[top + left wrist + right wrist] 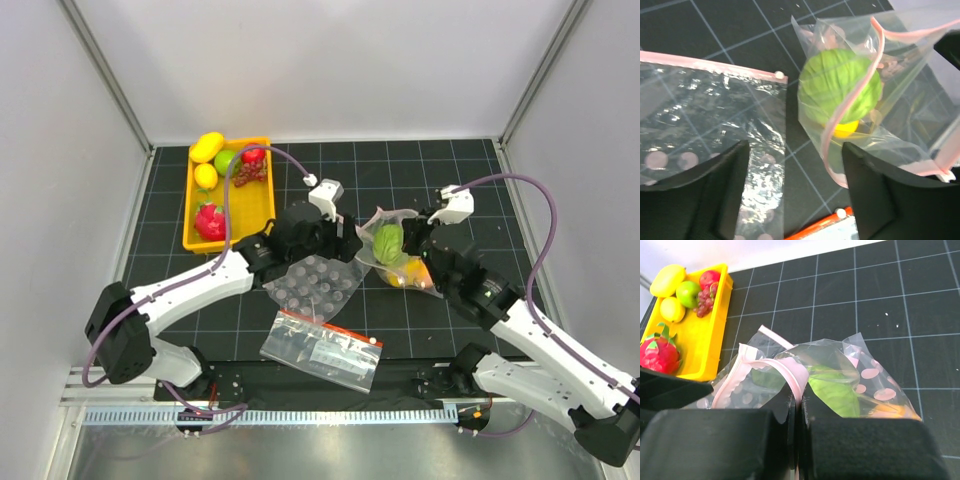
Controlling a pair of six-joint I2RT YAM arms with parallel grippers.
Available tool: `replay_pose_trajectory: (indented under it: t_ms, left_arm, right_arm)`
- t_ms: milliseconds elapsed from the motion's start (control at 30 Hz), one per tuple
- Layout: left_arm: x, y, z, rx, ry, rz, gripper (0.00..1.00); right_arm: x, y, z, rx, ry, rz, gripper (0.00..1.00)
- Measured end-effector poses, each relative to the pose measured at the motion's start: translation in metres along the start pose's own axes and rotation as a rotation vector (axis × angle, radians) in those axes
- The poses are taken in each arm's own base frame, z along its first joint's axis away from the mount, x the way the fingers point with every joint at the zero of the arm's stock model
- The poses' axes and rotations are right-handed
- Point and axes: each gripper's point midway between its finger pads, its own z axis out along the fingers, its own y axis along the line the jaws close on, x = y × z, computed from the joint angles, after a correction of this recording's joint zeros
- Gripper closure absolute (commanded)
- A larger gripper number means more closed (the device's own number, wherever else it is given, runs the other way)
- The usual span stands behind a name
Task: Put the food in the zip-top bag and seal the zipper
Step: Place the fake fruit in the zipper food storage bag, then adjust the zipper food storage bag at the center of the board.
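From above, the yellow tray (252, 210) at the far left holds a mango-shaped yellow fruit (207, 146), a green apple (226, 160), a red apple (253, 156), dark grapes (249, 173), a lemon (205, 176) and a red dragon fruit (210, 221). The zip-top bag (380, 218) lies right of centre between my claws. A green cabbage and an orange fruit (417, 272) are inside it. My left claw (350, 243) is at its left side and my right claw (422, 235) at its right. An empty pink-dotted zip-top bag and a printed bag (322, 348) lie nearer my bases.

At my left wrist, my left claw (795, 185) is spread wide and pinches nothing. The bag (910, 115) is thin and crumpled, with its mouth gaping. Its pink zipper (879, 47) curves across the green cabbage, and a yellow piece (846, 129) sits under that cabbage. A clear plastic piece (715, 110) with a pink edge strip lies to the left.

At my right wrist, my right claw (800, 415) is pressed together, pinching the zipper (790, 367) in its seam. The bag (865, 360) bulges behind it, with the green cabbage and the orange fruit (895, 412) showing through. The tray (695, 345) is at the far left.
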Motion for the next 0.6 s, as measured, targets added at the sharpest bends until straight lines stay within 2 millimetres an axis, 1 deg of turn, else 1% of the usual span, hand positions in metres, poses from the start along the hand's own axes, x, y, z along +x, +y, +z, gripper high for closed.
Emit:
replay_pose_trajectory:
  t_ms: [33,67,100,133,167,200,233,333,400,433,500,533,600]
  left_arm:
    - [0.001,-0.002,0.001,0.011,0.008,-0.004,0.3]
    - [0.002,-0.004,0.002,0.02,0.013,-0.007,0.38]
    - [0.003,-0.007,0.003,0.029,0.02,-0.015,0.45]
    - [0.004,-0.009,0.005,0.039,0.029,-0.016,0.54]
    - [0.006,-0.011,0.008,0.049,0.038,-0.018,0.81]
    - [0.008,-0.013,0.011,0.06,0.052,-0.022,0.95]
    - [0.01,-0.015,0.013,0.068,0.062,-0.025,1.0]
    - [0.016,-0.019,0.014,0.093,0.084,-0.019,1.0]
    - [0.012,-0.021,0.007,0.106,0.069,-0.016,1.0]
    - [0.009,-0.021,-0.001,0.112,0.054,-0.015,1.0]
    - [-0.005,-0.023,-0.022,0.126,0.005,-0.014,1.0]
    - [-0.015,-0.026,-0.034,0.138,-0.03,-0.016,1.0]
    - [-0.043,-0.035,-0.061,0.176,-0.121,-0.021,1.0]
  right_arm:
    - [-0.001,-0.001,0.0,0.007,-0.006,0.003,0.99]
    - [-0.002,-0.003,0.0,0.014,-0.009,0.004,0.99]
    - [-0.002,-0.003,0.0,0.018,-0.011,0.005,0.99]
    - [-0.002,-0.004,0.0,0.022,-0.012,0.006,0.99]
    - [-0.002,-0.004,0.0,0.024,-0.013,0.007,0.99]
    - [-0.002,-0.004,0.0,0.025,-0.013,0.008,0.99]
    - [-0.001,-0.005,0.0,0.026,-0.012,0.008,0.99]
    - [0.001,-0.004,0.001,0.022,-0.006,0.005,0.99]
    - [0.002,-0.002,0.002,0.012,-0.002,0.005,0.99]
    - [0.004,0.001,0.004,0.001,0.005,0.0,0.99]
    - [0.012,0.01,0.011,-0.027,0.034,-0.015,0.99]
    - [0.017,0.014,0.015,-0.038,0.055,-0.026,0.99]
    - [0.027,0.022,0.024,-0.048,0.104,-0.051,0.99]
